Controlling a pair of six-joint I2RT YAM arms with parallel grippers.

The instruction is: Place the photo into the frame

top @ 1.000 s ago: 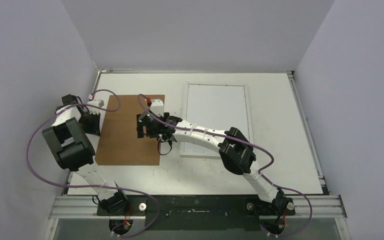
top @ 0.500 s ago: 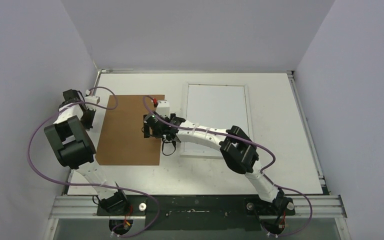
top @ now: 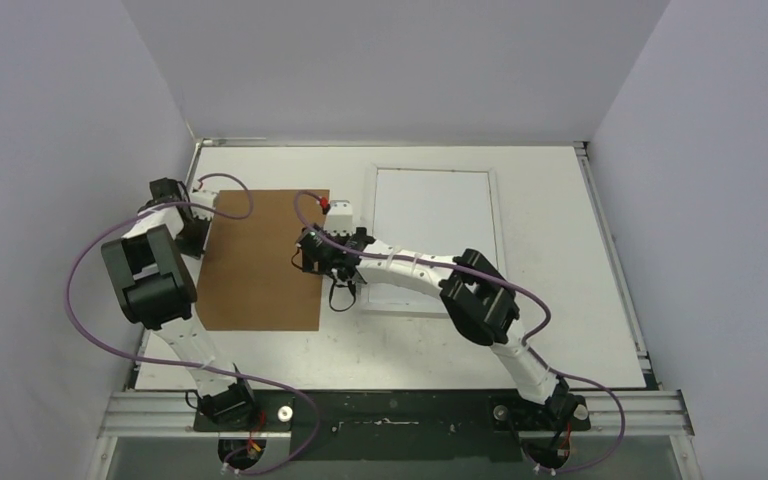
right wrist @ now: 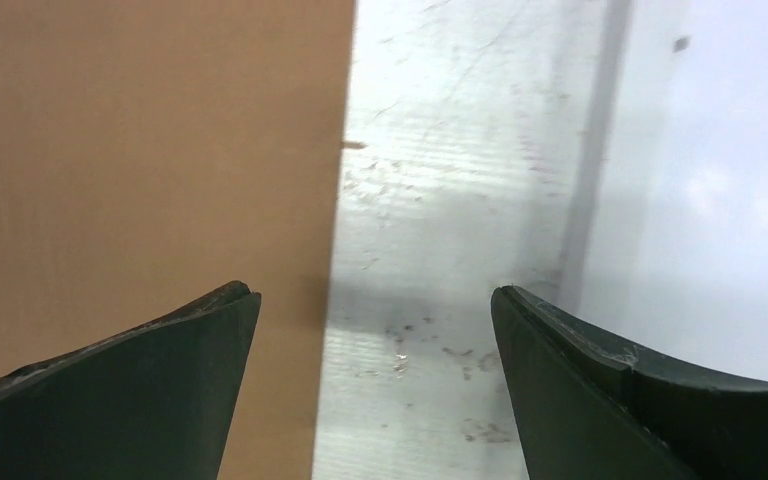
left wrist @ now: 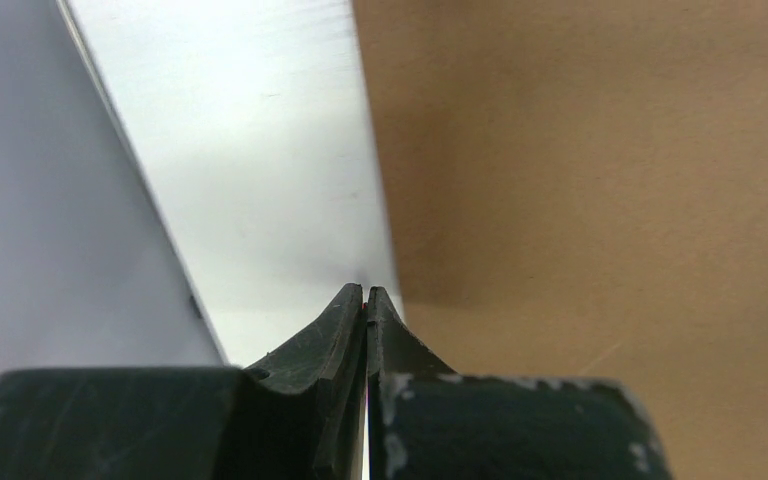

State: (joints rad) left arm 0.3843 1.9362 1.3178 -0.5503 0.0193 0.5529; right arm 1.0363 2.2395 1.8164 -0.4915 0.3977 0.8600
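Two arms lean in over the white worktop (top: pixel 570 300) on my remote feed, both working at a plain brown cardboard board (top: pixel 260 275) that lies flat left of centre. My left fingers (left wrist: pixel 366 300) are pressed tightly together, tips meeting right at the board's left edge about midway along. I can see nothing between them, and I cannot tell whether they touch the cardboard. My right fingers (top: pixel 328 262) stand wide apart and empty above the board's opposite, right-hand edge. In the wrist view one tip hangs over the brown card, the other over the bare strip of worktop next to the frame (top: pixel 432 232). That frame, thin-edged and white with a pale inner face, lies flat just beside the board on its right, its long sides running away from the arm bases, parted from the card by that narrow strip. Purple cables (top: pixel 72 290) loop out from each arm. Pale grey walls (top: pixel 360 70) close the scene on three sides.
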